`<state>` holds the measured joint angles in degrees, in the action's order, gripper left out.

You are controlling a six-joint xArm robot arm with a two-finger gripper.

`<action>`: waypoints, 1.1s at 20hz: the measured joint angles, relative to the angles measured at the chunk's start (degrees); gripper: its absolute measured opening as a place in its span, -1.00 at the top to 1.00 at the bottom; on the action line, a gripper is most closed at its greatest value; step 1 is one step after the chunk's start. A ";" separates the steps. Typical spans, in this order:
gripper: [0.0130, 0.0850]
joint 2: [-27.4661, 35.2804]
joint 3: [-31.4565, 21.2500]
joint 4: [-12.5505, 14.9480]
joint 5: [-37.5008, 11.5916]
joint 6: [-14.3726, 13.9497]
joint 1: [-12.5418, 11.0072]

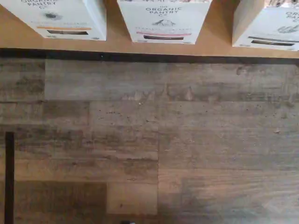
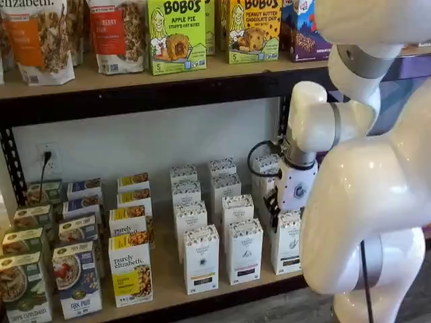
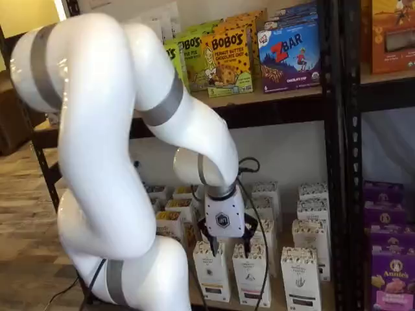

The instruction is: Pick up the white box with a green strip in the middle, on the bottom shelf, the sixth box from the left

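The white box [image 2: 287, 243] with the dark greenish strip stands in the front row of the bottom shelf [image 2: 165, 282], partly behind the arm. It also shows at the right end of the front white cartons [image 3: 299, 280]. The wrist view has the white box [image 1: 271, 25] at the shelf's front edge [image 1: 219, 28], beside a pink-strip carton [image 1: 163, 23] and an orange-strip one [image 1: 60, 18]. My gripper [image 3: 225, 245] hangs in front of the shelf, above and left of the white box, open with nothing between its fingers. In a shelf view my gripper [image 2: 273, 210] shows side-on.
Yellow-banded purely elizabeth boxes [image 2: 130, 268] and green cartons [image 2: 23, 286] fill the shelf's left part. More white cartons [image 2: 222, 168] stand in rows behind. The upper board [image 2: 202, 70] carries Bobo's boxes [image 2: 176, 35]. A black upright [image 3: 337, 162] stands right of the white cartons. Wood floor [image 1: 149, 140] lies below.
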<state>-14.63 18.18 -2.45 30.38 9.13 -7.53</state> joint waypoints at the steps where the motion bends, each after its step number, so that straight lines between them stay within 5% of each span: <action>1: -1.00 1.24 0.39 -0.20 -0.90 0.09 0.10; 5: -1.00 5.83 1.67 -1.00 -5.47 0.49 0.56; 15: -1.00 19.87 10.00 9.27 -10.10 -7.42 -0.96; 22: -1.00 30.76 17.00 6.42 -14.39 -2.14 -3.60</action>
<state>16.13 35.18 3.97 15.99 6.99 -11.13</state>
